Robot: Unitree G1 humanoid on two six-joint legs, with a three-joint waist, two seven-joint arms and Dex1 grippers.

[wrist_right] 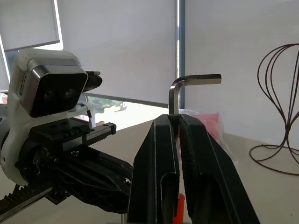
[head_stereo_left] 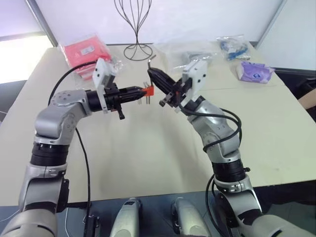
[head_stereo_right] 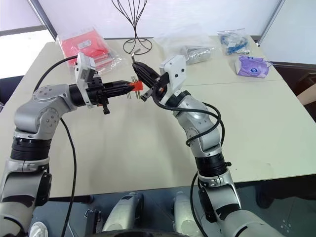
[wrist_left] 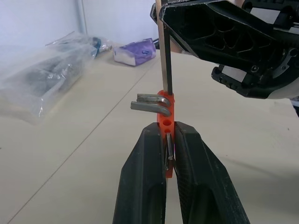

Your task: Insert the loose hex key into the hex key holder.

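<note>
Loose hex key (wrist_right: 176,100) lower shaft hidden between right fingers (wrist_right: 159,172).

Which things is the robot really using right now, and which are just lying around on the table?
Using:
- loose hex key, pinched in the right claw
- hex key holder, pinched in the left claw

Just lying around:
- red packets
- wire stand
- clear bag of dark parts
- bag with blue bits
- purple packet
</note>
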